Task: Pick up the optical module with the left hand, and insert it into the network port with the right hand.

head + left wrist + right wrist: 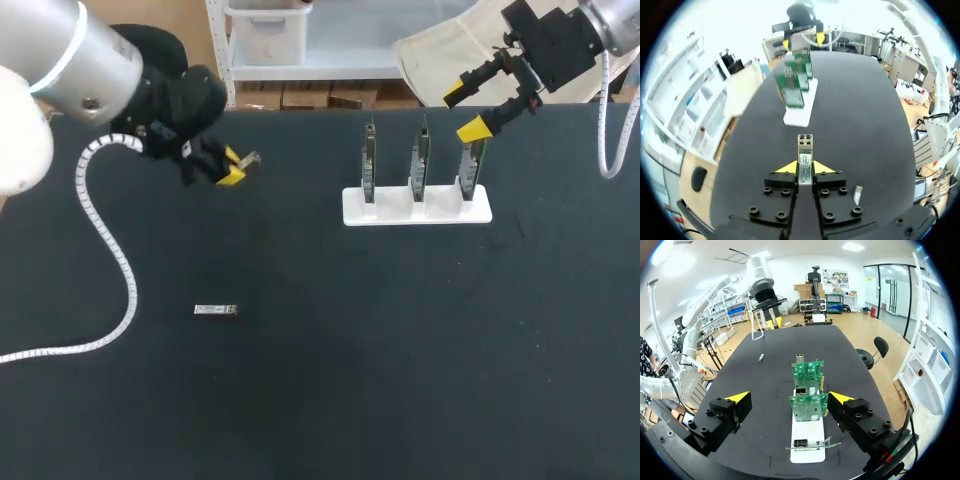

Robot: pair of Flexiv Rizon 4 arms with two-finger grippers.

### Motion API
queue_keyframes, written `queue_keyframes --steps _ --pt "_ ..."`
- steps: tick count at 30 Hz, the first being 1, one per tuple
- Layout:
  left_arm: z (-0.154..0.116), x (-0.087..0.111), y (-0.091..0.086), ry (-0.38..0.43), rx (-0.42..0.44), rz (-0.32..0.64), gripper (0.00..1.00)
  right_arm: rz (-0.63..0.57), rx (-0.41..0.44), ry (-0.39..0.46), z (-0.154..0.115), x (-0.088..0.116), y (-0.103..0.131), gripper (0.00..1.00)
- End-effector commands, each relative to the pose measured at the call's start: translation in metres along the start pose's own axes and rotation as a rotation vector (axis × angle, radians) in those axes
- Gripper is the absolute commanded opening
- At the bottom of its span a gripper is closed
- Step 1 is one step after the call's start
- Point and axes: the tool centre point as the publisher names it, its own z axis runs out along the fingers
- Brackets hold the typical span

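My left gripper (232, 170) hangs over the table's back left, shut on a small silver optical module (249, 158). In the left wrist view the module (805, 150) sticks out ahead of the yellow fingertips of that gripper (805, 168), pointing toward the white stand (799, 111). The stand (417, 207) holds three upright green boards (421, 160) with network ports. My right gripper (470, 108) stands open above the rightmost board. In the right wrist view the boards (809, 406) lie between the wide-open fingers of the right gripper (789, 399).
A second silver module (215, 311) lies loose on the black table (400, 350) at the left front; it also shows beside my left gripper (858, 194) and far ahead of the boards (761, 357). A white cable (110, 260) trails across the left side.
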Motion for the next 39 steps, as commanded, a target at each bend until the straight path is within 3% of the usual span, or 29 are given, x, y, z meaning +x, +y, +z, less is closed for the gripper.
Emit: queue_keyframes --steps 1,10,15,18,24,26,39 --pt "0.010 -0.029 0.027 -0.033 0.007 0.062 0.00 -0.001 0.000 -0.002 0.000 0.000 0.000 1.00" --pt "0.009 -0.087 0.057 -0.146 -0.047 0.137 0.00 -0.001 0.000 -0.002 0.000 0.000 0.000 1.00" --pt "0.009 -0.102 0.057 -0.242 -0.042 0.065 0.00 -0.001 0.000 -0.002 0.000 0.000 0.000 1.00" --pt "0.011 -0.109 0.055 -0.346 -0.027 0.000 0.00 -0.001 0.000 -0.002 0.000 0.000 0.000 1.00" --pt "0.018 -0.124 0.050 -0.419 -0.003 0.027 0.00 -0.001 0.000 -0.002 0.000 0.000 0.000 1.00" --pt "0.017 -0.121 0.049 -0.365 -0.007 0.044 0.00 -0.001 0.000 -0.002 0.000 0.000 0.000 1.00" --pt "0.017 -0.121 0.049 -0.365 -0.007 0.044 0.00 -0.001 0.000 -0.002 0.000 0.000 0.000 1.00"
